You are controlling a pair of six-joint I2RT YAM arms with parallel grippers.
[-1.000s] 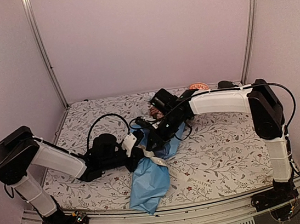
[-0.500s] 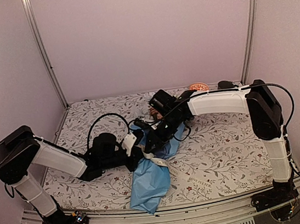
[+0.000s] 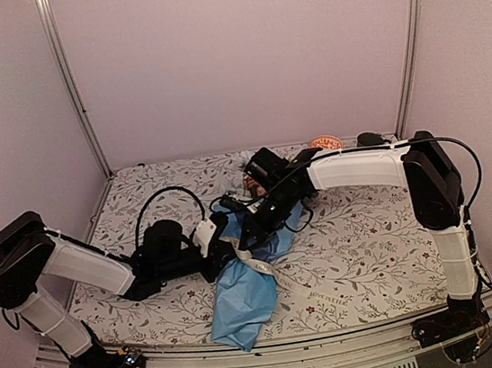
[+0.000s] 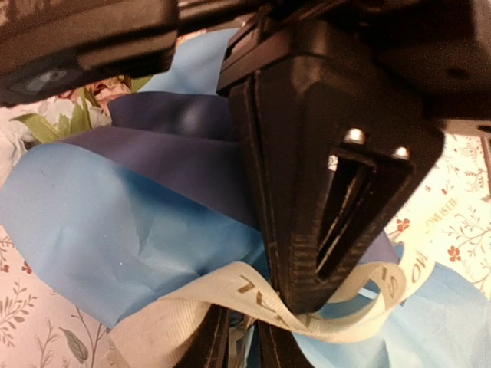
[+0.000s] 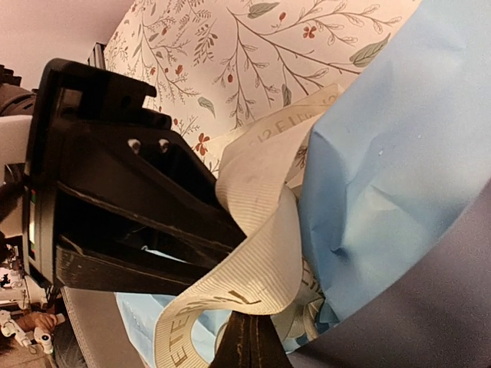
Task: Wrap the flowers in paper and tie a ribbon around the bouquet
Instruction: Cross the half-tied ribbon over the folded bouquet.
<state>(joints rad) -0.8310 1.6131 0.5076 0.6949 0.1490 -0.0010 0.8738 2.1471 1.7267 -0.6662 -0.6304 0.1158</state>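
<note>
Two tools meet at the bouquet [image 3: 242,293] on the desk [image 3: 370,231]: right tool [image 5: 245,339] clenched on the ribbon [image 5: 257,230] at its tips; left tool [image 4: 244,349] just beside it, grip impossible to tell.

Bouquet [image 3: 241,301] lies flat, its crumpled light-blue paper cone pointing toward the near edge; cream lettered ribbon [image 4: 222,295] loops loosely around its middle; flowers [image 4: 38,126] show at the far end.

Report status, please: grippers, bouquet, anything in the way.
Right gripper shut on ribbon. Left gripper beside it, grip unclear. Bouquet wrapped, lying flat. Grippers crowd each other.
</note>
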